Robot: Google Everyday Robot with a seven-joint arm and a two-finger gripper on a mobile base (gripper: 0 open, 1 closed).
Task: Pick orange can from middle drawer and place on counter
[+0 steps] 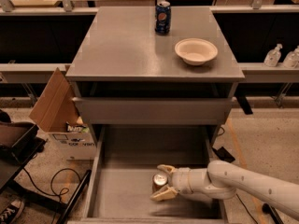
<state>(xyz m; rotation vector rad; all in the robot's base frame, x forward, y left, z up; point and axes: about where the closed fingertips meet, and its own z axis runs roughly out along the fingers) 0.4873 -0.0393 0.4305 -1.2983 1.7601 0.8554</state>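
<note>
Sitting low in the middle drawer (124, 192), your gripper (157, 183) had its fingers spread, one on either side of the orange can (160, 179); couldn't tell if they touched it. The can stood upright on the drawer floor, near the front. The counter (117, 45) held a blue can (162, 17) and a bowl (196, 51).

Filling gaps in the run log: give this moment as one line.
gripper open in middle drawer | orange can upright between its fingers | not yet on counter
</note>
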